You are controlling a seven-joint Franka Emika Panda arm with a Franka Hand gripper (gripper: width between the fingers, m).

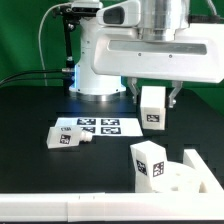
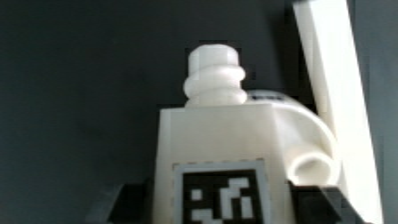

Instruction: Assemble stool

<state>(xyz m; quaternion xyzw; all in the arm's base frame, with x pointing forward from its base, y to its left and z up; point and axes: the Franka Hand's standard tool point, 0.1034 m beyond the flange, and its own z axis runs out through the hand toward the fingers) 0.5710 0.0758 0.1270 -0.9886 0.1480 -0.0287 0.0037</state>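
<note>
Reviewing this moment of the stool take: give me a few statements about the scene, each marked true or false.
1. The gripper is shut on a stool leg. True.
2. The round seat lies at the exterior view's left. False: it lies at that view's right, near the front.
3. A second leg lies on the table beside the marker board. True.
4. The stool leg in the gripper is already plugged into the seat. False: it hangs apart from the seat, and the wrist view shows its ridged tip bare.
</note>
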